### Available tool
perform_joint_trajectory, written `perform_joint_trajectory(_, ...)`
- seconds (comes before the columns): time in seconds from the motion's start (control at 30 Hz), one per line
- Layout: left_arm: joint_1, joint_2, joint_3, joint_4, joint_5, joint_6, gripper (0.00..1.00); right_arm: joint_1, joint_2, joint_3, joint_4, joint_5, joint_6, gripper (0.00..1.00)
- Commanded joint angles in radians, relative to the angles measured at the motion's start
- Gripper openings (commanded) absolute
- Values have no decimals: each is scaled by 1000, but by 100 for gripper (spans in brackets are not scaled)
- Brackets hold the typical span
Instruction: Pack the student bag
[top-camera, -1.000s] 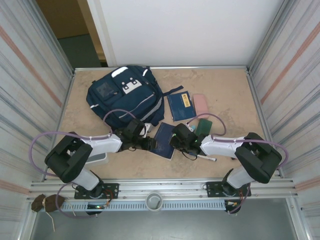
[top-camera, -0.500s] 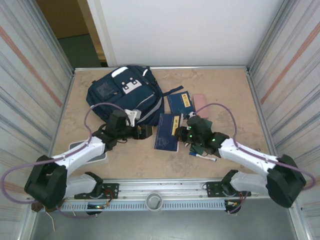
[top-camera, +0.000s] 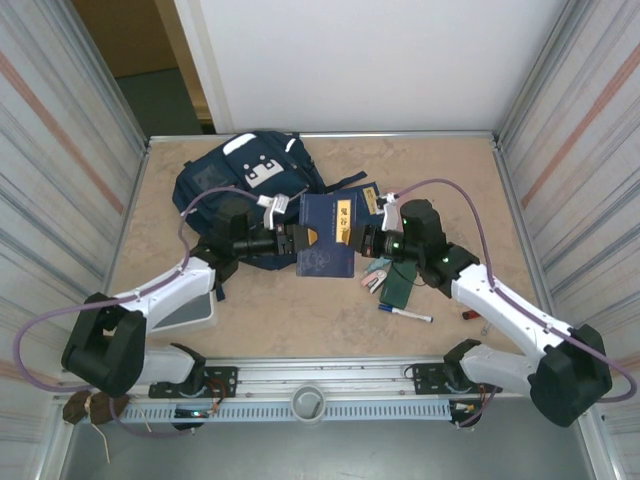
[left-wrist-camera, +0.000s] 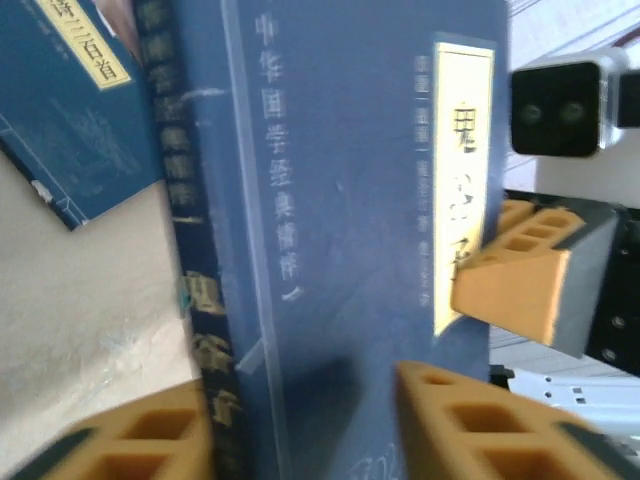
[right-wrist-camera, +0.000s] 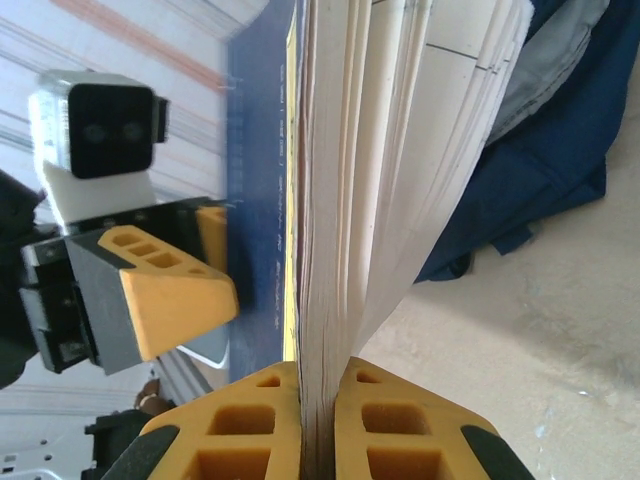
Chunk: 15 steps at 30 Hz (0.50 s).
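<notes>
The student bag (top-camera: 235, 185) lies at the back left of the table, navy with white patches; its fabric also shows in the right wrist view (right-wrist-camera: 560, 130). A navy book with a yellow label (top-camera: 325, 235) is held roughly flat in the air in front of it. My right gripper (top-camera: 362, 242) is shut on the book's page edge (right-wrist-camera: 330, 200), both fingers (right-wrist-camera: 250, 430) pressing the pages. My left gripper (top-camera: 298, 238) is open at the book's other side, its fingers (left-wrist-camera: 480, 420) above and below the spine without clamping it.
A second navy book (left-wrist-camera: 70, 100) lies flat on the beige table (top-camera: 450, 190) behind the raised one. A green item (top-camera: 400, 285), a marker pen (top-camera: 405, 315) and a small red thing (top-camera: 470, 315) lie at the front right. A white tray (top-camera: 185, 315) sits at the front left.
The right gripper has lifted the book off the table and kept it roughly flat, nearer the bag. The left gripper has moved back and up, to the book's spine.
</notes>
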Motion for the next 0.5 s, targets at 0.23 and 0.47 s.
perform_joint_trajectory(0.23,83,-39,64,272,84,-220,0,-160,53,60,113,-260,38,61)
perform_joint_trajectory(0.47,100,-61,76,408,77,-339,0,-105,93,5,388,-271,160,99)
